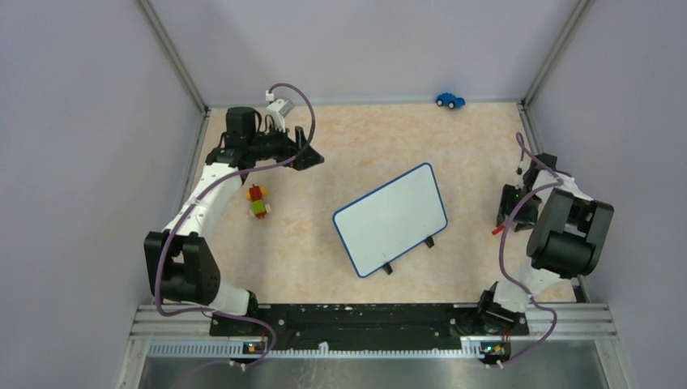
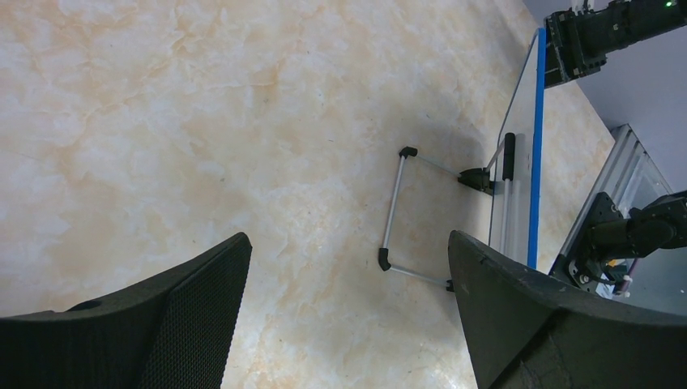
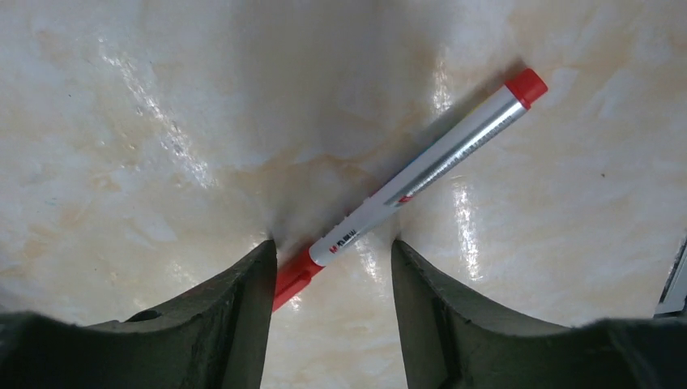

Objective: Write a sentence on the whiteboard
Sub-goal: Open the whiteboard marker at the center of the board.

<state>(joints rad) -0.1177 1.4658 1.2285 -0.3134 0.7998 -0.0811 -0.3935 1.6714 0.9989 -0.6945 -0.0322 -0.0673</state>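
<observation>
Red marker lies diagonally on the marbled table between the right gripper's parted jaws; square them across its barrel, then close. Left gripper hangs open. Blank whiteboard stands mid-table.

Pale lilac walls close the left, far and right sides, with metal posts at the far corners. The worktop is glossy beige marble-pattern; an aluminium rail runs along its near edge.
</observation>
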